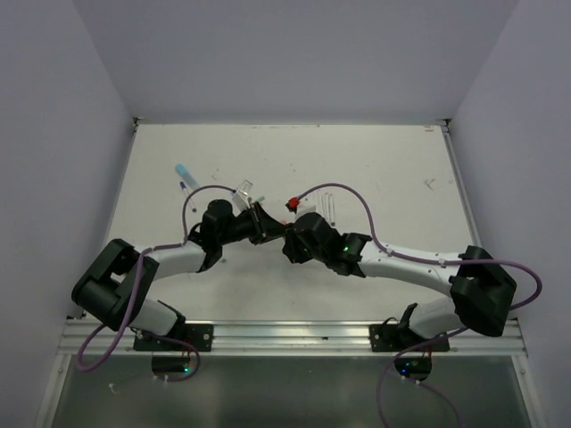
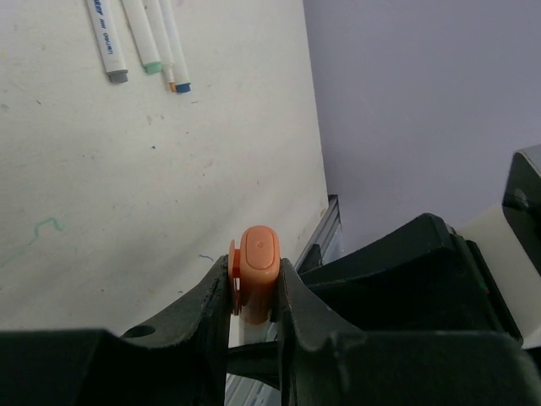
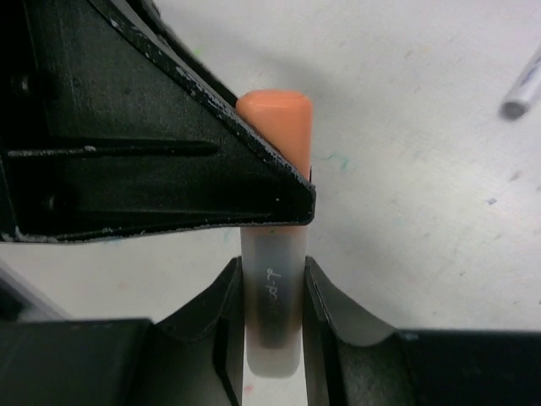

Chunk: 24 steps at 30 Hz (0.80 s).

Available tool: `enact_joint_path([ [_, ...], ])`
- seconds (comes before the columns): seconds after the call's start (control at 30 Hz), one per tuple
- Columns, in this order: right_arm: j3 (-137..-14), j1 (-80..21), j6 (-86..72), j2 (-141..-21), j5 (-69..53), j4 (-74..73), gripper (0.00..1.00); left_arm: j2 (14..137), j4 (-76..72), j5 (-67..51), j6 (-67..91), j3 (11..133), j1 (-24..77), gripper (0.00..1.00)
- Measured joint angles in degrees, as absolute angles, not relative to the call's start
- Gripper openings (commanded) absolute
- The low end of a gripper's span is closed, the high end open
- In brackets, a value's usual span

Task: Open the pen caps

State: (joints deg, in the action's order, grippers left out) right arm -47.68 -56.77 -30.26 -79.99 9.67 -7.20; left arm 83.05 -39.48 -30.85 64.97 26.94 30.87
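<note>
Three pale lilac walls (image 1: 294, 53) close in a white desk (image 1: 375, 169), whose top is flecked with ink marks, among them a green scribble (image 2: 38, 228). A metal rail (image 1: 294, 334) runs along the near edge, where both arm bases are bolted.

Four pens (image 2: 139, 38) lie side by side on the desk in the left wrist view. One carries blue print along its barrel, too small to read. The pale marker barrel (image 3: 270, 254) has light lettering that I cannot make out.

Both arms reach inward, low over the surface, and meet about midway between the near and far edges, slightly left of centre. The left gripper (image 2: 256, 283) is clamped on the orange cap (image 2: 258, 254), one finger on each side. The right gripper (image 3: 272, 296) is clenched on the marker barrel just below that cap, which sits on the barrel's end. Cap and barrel are held above the desk, in line between the two grippers. A light blue cap (image 1: 186, 171) lies toward the far left corner.
</note>
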Motion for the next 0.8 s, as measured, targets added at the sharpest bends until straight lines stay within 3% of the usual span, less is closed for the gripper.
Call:
enact_joint_path([
  [0.23,-52.34,-66.26,-28.38,-85.30,38.81,-8.95,0.00,86.37,-30.94,-35.03,62.46,35.42,27.49,0.00],
  [0.37,-51.59,-66.81,-26.30,-85.30,42.83,-6.33,0.00,90.21,-32.23,-41.34,64.97,37.47,25.02,0.00],
  [0.47,-47.94,-62.78,-24.75,-82.37,33.63,-0.95,0.00,90.39,-32.88,-42.30,64.95,37.41,23.94,0.00],
  [0.67,-37.39,-47.46,-25.15,-77.14,3.73,7.57,0.00,87.24,-42.09,-40.51,63.20,34.48,17.63,0.00],
  [0.8,-34.57,-45.19,-27.99,-78.26,-8.95,11.20,0.00,83.26,-41.34,-39.72,59.37,34.20,17.34,0.00],
])
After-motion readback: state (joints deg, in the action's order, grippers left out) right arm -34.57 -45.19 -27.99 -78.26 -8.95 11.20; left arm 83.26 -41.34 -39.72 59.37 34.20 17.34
